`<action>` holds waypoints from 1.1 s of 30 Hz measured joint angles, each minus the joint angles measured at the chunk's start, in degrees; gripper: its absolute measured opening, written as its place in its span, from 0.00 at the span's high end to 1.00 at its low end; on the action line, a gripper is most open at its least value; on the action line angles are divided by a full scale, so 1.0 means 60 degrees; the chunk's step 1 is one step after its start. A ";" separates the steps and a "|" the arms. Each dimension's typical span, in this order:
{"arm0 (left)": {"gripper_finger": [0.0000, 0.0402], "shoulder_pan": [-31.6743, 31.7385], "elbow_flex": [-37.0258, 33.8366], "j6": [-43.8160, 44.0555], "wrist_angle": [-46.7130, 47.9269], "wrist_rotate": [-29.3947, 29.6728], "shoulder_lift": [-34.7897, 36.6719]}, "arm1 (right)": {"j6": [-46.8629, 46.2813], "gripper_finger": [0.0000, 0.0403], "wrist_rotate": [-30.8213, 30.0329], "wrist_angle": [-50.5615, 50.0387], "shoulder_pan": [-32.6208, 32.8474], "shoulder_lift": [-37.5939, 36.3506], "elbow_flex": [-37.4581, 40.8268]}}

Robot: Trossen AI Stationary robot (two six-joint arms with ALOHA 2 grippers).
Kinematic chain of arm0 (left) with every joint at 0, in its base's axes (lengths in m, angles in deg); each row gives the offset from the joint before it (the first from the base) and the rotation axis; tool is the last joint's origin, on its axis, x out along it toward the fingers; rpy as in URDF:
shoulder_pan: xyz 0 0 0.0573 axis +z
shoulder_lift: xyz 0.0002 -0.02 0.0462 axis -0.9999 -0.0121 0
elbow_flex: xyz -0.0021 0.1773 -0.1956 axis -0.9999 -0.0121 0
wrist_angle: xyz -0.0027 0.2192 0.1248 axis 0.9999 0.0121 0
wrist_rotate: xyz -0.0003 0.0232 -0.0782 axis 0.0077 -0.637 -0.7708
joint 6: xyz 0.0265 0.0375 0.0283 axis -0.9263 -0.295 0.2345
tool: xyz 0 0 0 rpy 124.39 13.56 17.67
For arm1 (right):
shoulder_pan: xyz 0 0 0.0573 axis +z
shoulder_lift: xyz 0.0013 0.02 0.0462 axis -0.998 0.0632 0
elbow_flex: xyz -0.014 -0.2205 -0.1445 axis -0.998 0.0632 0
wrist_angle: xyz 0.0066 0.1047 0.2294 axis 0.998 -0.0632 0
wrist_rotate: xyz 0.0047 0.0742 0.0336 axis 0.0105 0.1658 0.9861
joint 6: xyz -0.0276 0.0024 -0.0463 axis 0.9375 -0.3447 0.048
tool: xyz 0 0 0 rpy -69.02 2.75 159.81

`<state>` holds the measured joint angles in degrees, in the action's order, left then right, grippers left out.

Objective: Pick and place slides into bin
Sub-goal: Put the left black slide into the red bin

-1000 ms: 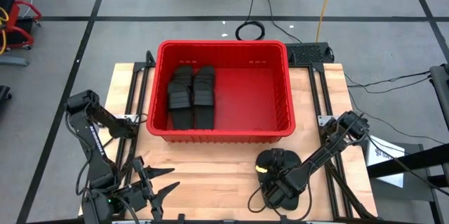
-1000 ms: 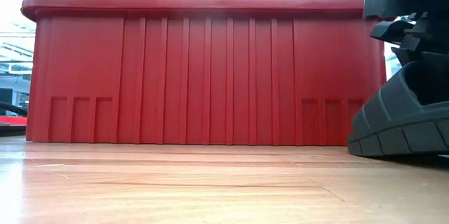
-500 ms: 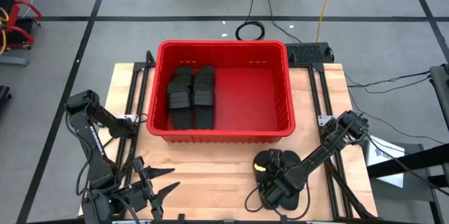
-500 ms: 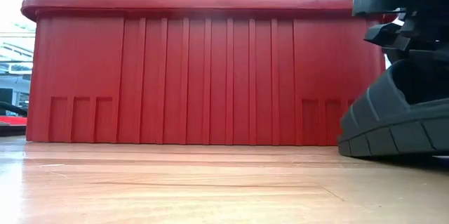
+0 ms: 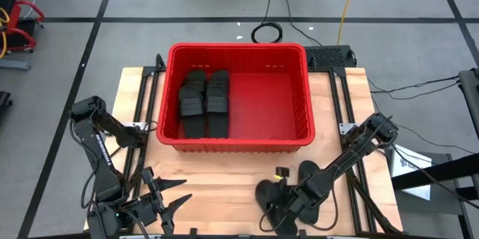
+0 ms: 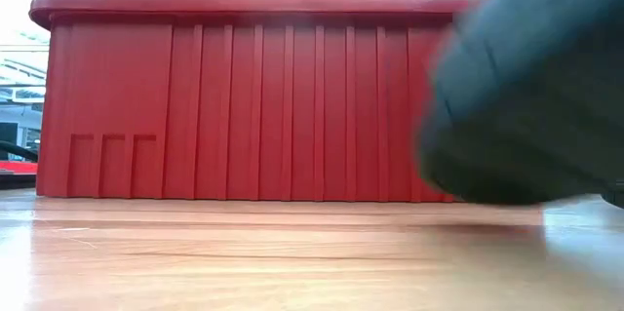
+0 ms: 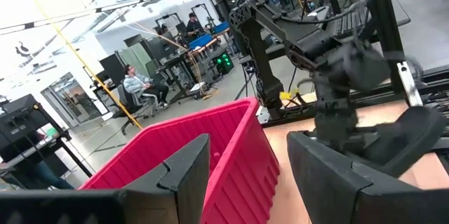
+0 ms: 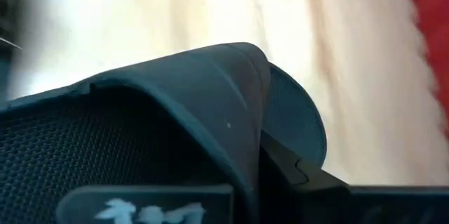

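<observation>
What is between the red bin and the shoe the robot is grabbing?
Nothing but bare wood table. In the high view, the bin sits apart from the slide that the right gripper is shut on.

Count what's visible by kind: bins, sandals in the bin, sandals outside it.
Red bin: 1
Black sandals in the bin: 2
Gripped sandal: 1
Loose sandal outside: 1
Total: 5
</observation>
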<state>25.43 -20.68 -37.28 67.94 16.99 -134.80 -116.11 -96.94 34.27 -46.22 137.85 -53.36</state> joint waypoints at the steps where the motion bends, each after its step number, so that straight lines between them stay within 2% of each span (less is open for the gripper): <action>1: 0.50 0.0000 -0.0001 -0.0002 0.0002 0.0000 0.0000 | 0.0246 0.96 0.0056 0.0510 -0.0020 -0.0064 0.0000; 12: 0.50 0.0000 -0.0004 -0.0012 0.0004 0.0007 0.0004 | 0.3586 0.97 0.1051 0.5673 -0.0263 -0.0553 -0.0007; 24: 0.50 -0.0002 -0.0004 -0.0016 0.0007 0.0011 0.0004 | 0.7417 0.97 0.0911 0.9139 -0.0716 -0.1234 -0.0007; 28: 0.50 -0.0002 -0.0004 -0.0023 0.0007 0.0017 0.0004 | 0.8913 0.97 -0.0256 0.9834 -0.0742 -0.1656 -0.0011; 33: 0.50 -0.0004 -0.0004 -0.0027 0.0007 0.0022 0.0004 | 1.0395 0.97 -0.3273 0.9785 -0.0778 -0.2131 -0.0015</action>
<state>25.41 -20.70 -37.44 67.98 17.12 -134.78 -53.75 -116.58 92.98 -50.88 125.07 -53.45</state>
